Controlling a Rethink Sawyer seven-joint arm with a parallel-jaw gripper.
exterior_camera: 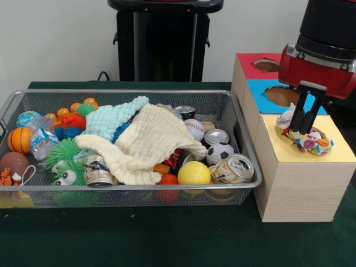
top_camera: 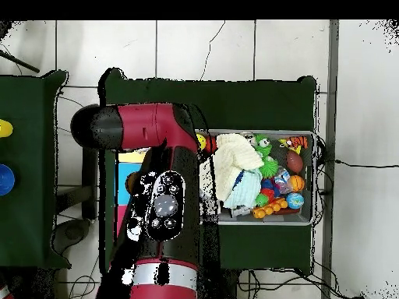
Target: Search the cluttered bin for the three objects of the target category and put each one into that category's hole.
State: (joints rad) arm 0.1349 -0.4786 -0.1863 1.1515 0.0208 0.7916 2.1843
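Nearest the front camera, dark green felt-like cloth [exterior_camera: 167, 239] covers the table, and on it stands the cluttered bin [exterior_camera: 139, 186], a shallow silver wire-mesh basket with a thick metal rim. Beside the bin stands a pale wooden box [exterior_camera: 300, 183] whose top is divided into red, blue and yellow panels, each with a round hole; the yellow panel's hole lies under the gripper [exterior_camera: 303, 130]. The gripper's two black fingers point straight down and are closed on a spotted fabric piece [exterior_camera: 311, 142], soft white cloth with red, orange, blue, yellow and green spots, bunched over that hole. Most of the cloth sits on or above the panel surface, not inside. Risk, as a judgement: limp fabric can drape over the hole's rim and stay there on release, or cling to the fingers and lift back out; a push downward may be needed. Inside the bin, a cream waffle cloth [exterior_camera: 147, 147] and a mint-green cloth [exterior_camera: 114, 118] lie crumpled over hard, smooth items: dented metal cans [exterior_camera: 236, 167], a yellow ball [exterior_camera: 193, 173], a small football [exterior_camera: 219, 153], a baseball [exterior_camera: 194, 129] and spiky rubber toys [exterior_camera: 64, 153]. These cloths may hide further spotted pieces; none is visible in the bin. In the overhead view the red and black arm [top_camera: 160, 202] covers most of the box.
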